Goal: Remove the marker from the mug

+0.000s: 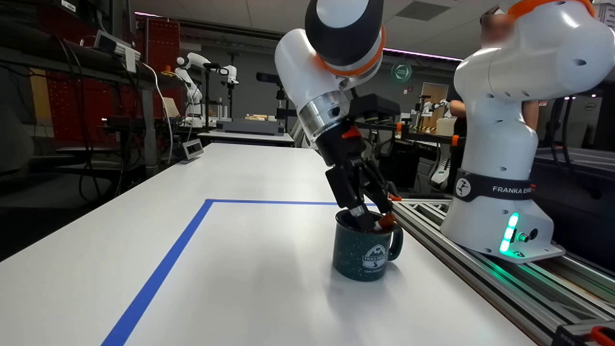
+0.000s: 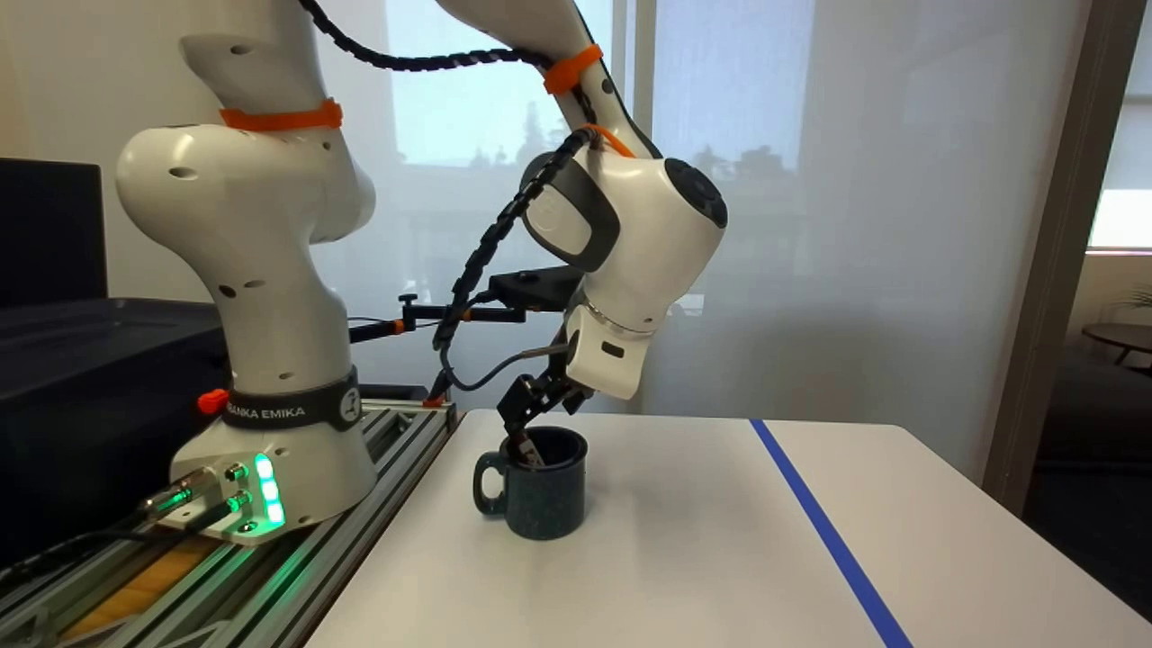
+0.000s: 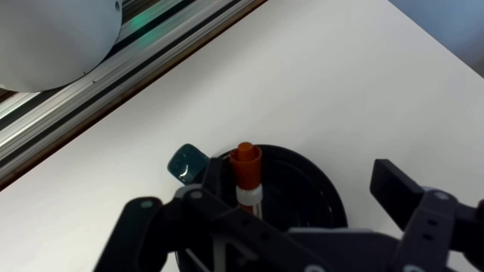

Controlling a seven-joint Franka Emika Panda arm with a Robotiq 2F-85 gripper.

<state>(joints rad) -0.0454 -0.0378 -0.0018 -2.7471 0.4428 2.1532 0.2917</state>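
Note:
The dark teal-blue mug (image 1: 350, 252) stands upright on the white table; it also shows in an exterior view (image 2: 544, 499) and in the wrist view (image 3: 327, 185). The marker leans inside it near the handle side, its red-brown end (image 3: 247, 172) up above a white band; it shows in both exterior views (image 1: 387, 221) (image 2: 529, 450). Its lower part is hidden by the mug and a finger. My gripper (image 3: 304, 185) is open, tilted over the mug's mouth (image 1: 372, 214) (image 2: 522, 427). The marker stands between the spread fingers, close to the finger on the handle side.
The robot base (image 1: 499, 216) stands on a metal rail (image 1: 461, 254) along the table edge on the mug's handle side. Blue tape (image 1: 168, 259) marks lines on the table (image 1: 230, 288). A small grey device (image 1: 192, 149) sits at the table's far edge.

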